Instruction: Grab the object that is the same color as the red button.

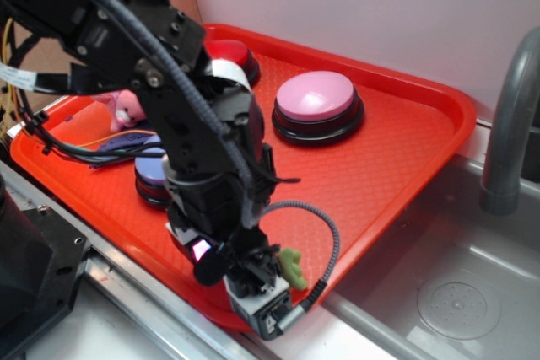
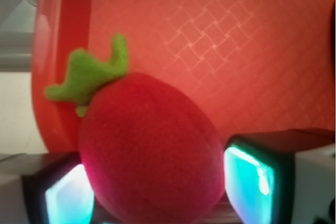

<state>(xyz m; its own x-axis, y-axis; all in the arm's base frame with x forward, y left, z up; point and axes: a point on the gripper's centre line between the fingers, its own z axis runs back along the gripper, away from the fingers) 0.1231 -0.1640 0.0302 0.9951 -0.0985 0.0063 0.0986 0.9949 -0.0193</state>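
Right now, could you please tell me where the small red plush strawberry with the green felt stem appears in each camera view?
Exterior: the small red plush strawberry with the green felt stem is low centre at the tray's near edge, mostly hidden behind the gripper; only its green stem shows.
Wrist: it fills the lower centre between the gripper's two fingers, stem pointing up-left.
Shared landmark: the red textured plastic tray.
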